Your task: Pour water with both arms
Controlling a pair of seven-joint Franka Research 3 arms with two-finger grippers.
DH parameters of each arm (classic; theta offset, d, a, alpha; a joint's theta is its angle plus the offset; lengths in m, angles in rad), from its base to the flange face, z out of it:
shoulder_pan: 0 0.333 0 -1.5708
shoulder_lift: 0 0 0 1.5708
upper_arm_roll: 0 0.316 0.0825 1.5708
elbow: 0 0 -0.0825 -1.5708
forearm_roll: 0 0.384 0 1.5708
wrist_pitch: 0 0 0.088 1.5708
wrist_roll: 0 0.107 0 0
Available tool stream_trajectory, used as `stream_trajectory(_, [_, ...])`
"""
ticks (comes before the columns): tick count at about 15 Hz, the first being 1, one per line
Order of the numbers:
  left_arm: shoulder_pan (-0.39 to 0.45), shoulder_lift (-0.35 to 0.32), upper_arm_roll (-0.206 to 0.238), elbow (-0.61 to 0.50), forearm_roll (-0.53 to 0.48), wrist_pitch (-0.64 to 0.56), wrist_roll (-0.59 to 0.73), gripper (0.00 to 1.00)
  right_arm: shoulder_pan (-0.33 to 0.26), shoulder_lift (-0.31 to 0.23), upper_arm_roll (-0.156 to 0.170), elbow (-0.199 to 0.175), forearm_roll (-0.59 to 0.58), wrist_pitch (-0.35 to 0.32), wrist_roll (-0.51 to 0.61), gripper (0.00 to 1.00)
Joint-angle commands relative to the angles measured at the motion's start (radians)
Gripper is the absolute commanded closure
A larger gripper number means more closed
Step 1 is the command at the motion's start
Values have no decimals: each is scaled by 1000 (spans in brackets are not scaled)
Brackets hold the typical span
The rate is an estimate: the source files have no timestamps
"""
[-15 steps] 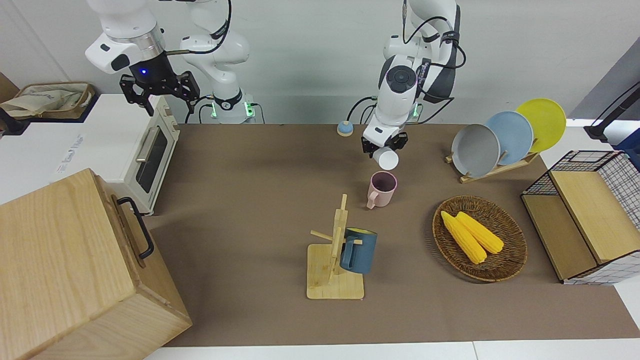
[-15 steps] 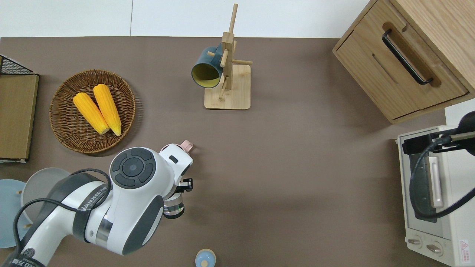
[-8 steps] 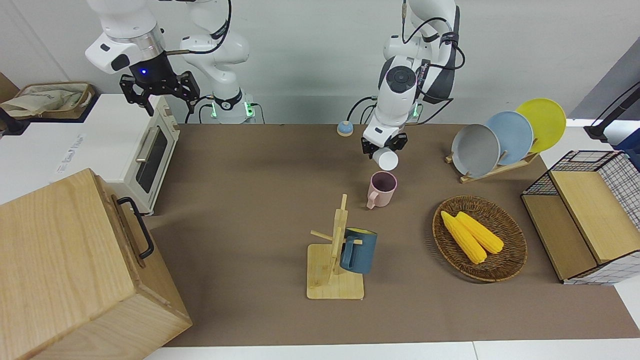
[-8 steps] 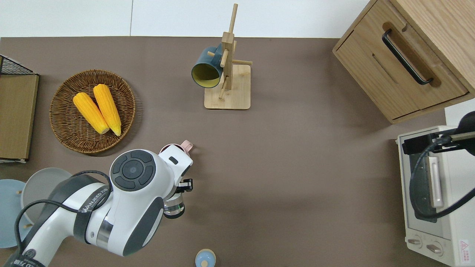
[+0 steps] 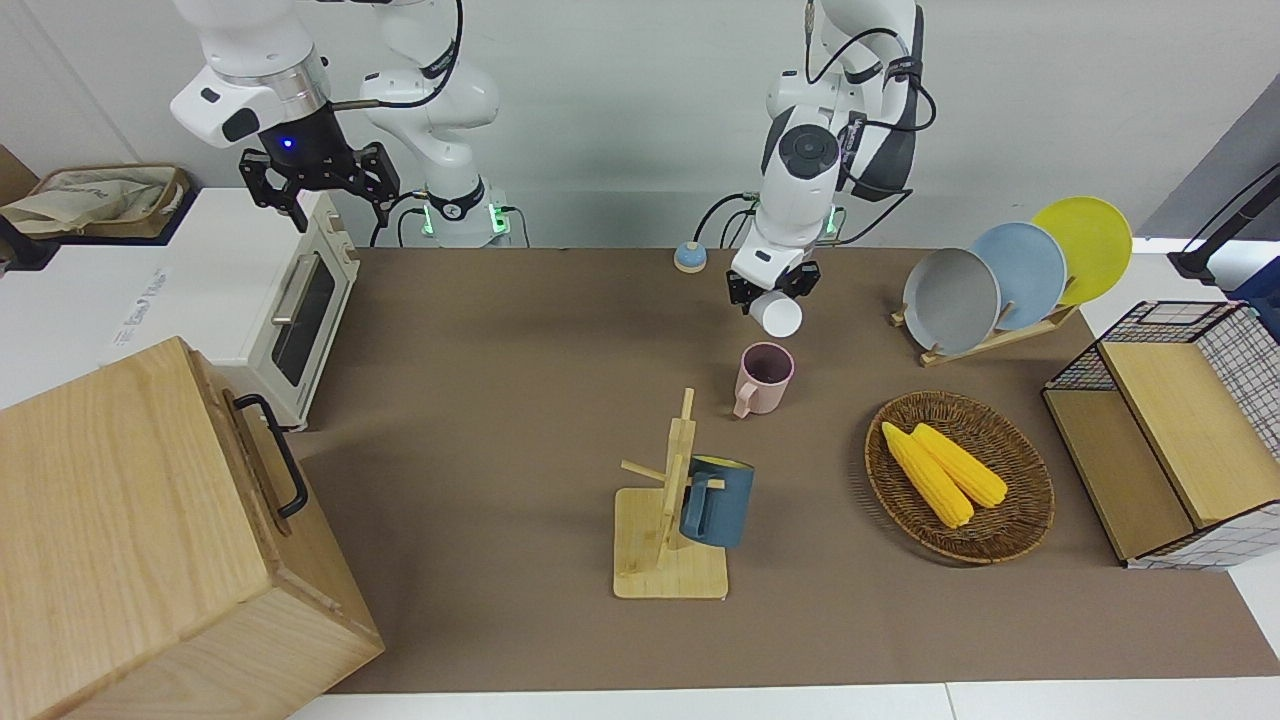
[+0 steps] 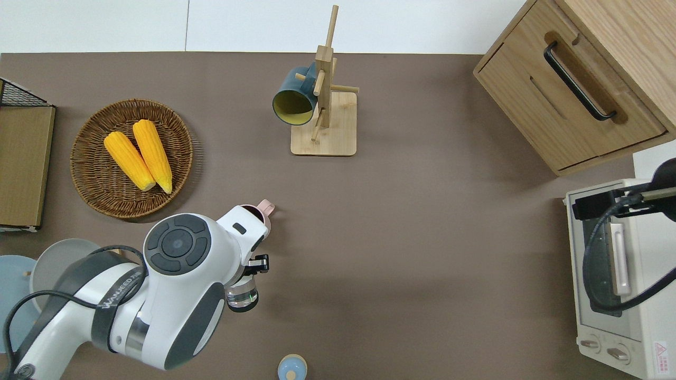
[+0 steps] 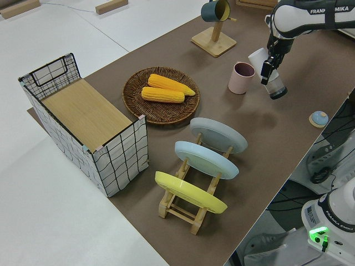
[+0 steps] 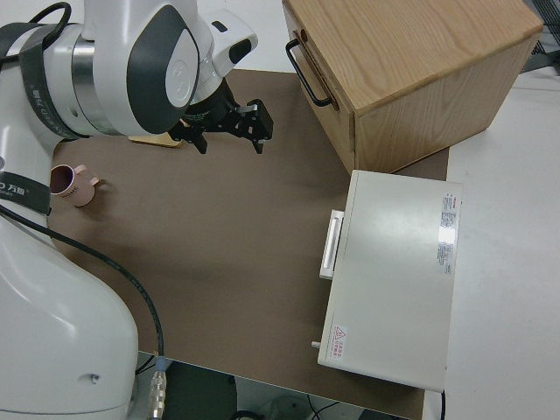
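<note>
The main risk is a spill: the left tool (image 5: 770, 296) is clenched around a small bottle (image 7: 274, 83) that lies tipped with its white cap (image 5: 776, 316) toward the pink mug (image 5: 765, 377), yet the cap appears to be on. From the overhead view the bottle hangs at about 6 o'clock of the mug, short of its rim, so anything poured now would probably land on the tabletop (image 6: 422, 237). The grip sits near the bottle's upper half, and a slip during tilting could drop it.

The bottle is clear-bodied with a dark base. The mug stands upright with its handle at about 1 o'clock in the overhead view, and nothing shows inside it.

The right tool (image 5: 318, 183) is parked, fingers spread and released.
</note>
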Motion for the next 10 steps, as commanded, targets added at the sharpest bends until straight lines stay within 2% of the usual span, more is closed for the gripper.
stream_trajectory(1, [23,-71,18,16,9,-39,-5,1000,0,-5,4,-6,-4,5,17,11])
stream_trajectory(3, [43,-70,25,47,18,-36,-5,1000,0,-5,4,-8,-4,5,17,11])
stream_trajectory(8, [55,-62,84,87,78,25,-15,1000,0,-5,4,-6,-4,5,17,11])
stream_trajectory(10, [57,-62,95,93,113,65,-39,1000,0,-5,4,-6,-4,5,17,11])
